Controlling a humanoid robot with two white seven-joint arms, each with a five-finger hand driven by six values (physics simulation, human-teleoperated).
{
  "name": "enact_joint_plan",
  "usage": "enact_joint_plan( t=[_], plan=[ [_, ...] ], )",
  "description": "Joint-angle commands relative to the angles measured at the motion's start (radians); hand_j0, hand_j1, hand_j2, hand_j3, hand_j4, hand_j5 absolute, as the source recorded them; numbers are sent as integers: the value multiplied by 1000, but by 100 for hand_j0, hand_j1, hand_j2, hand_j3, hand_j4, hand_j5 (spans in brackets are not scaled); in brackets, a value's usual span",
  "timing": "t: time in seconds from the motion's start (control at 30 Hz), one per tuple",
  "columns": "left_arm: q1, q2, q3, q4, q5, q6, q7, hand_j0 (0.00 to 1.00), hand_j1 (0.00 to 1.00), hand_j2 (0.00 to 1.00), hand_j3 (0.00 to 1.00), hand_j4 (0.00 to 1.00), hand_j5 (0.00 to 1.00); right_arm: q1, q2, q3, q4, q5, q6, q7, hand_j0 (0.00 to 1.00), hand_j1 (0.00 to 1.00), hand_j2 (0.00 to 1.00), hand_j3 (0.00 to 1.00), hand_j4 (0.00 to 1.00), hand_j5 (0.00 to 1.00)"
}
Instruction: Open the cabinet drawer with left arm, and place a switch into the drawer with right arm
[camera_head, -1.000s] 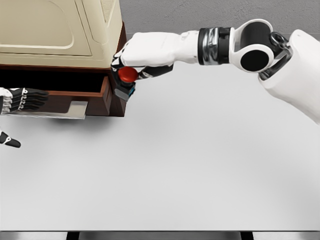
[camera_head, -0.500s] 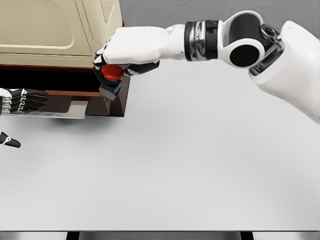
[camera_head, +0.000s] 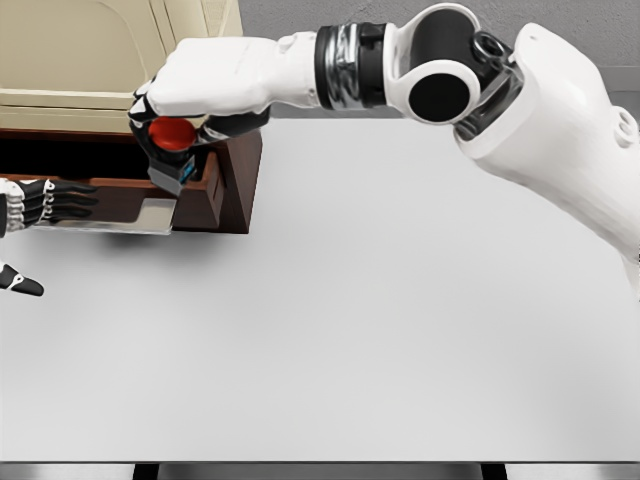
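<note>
At far left my left hand (camera_head: 48, 203) rests its extended black fingers on the open drawer (camera_head: 150, 205) front. Right of it, my right hand (camera_head: 190, 95) clamps the switch (camera_head: 172, 150) over the drawer's right end, red button facing me, grey base tilted down-right.

Right arm stretched far left, right hand (camera_head: 190, 100) fingers curled closed, left hand (camera_head: 45, 203) fingers extended flat
</note>
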Motion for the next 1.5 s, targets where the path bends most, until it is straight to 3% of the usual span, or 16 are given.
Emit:
enact_joint_plan(
  t=[0.0,0.3,0.6,1.03,1.2,1.3,1.33,1.37,1.47],
  plan=[
    [1,0,-18,2,-49,2,-4,100,100,100,100,100,100,0,18,3,22,1,7,0,45,45,45,45,45,45],
    [27,26,-19,2,-35,2,-4,100,100,100,100,100,100,-21,73,20,126,7,7,0,45,45,45,45,45,45],
    [31,37,-16,2,-37,1,-4,100,100,100,100,100,100,-43,103,92,129,59,1,0,45,45,45,45,45,45],
    [37,38,-13,2,-37,1,-4,100,100,100,100,100,100,-63,168,106,263,135,-10,0,44,44,44,44,44,44],
    [36,43,-11,2,-37,1,-4,100,100,100,100,100,100,-64,213,119,352,158,-33,0,47,47,47,47,47,47],
    [36,43,-10,2,-37,1,-4,100,100,100,100,100,100,-66,225,119,358,173,-33,0,48,48,48,48,48,48],
    [36,44,-10,2,-37,1,-4,100,100,100,100,100,100,-64,228,119,362,173,-27,0,60,60,60,60,60,60],
    [36,46,-10,2,-37,1,-4,100,100,100,100,100,100,-64,228,119,379,173,-10,0,97,97,97,97,97,97],
    [36,46,-10,2,-37,1,-4,100,100,100,100,100,100,-64,228,119,382,173,-7,0,100,100,100,100,100,100]
  ],
)
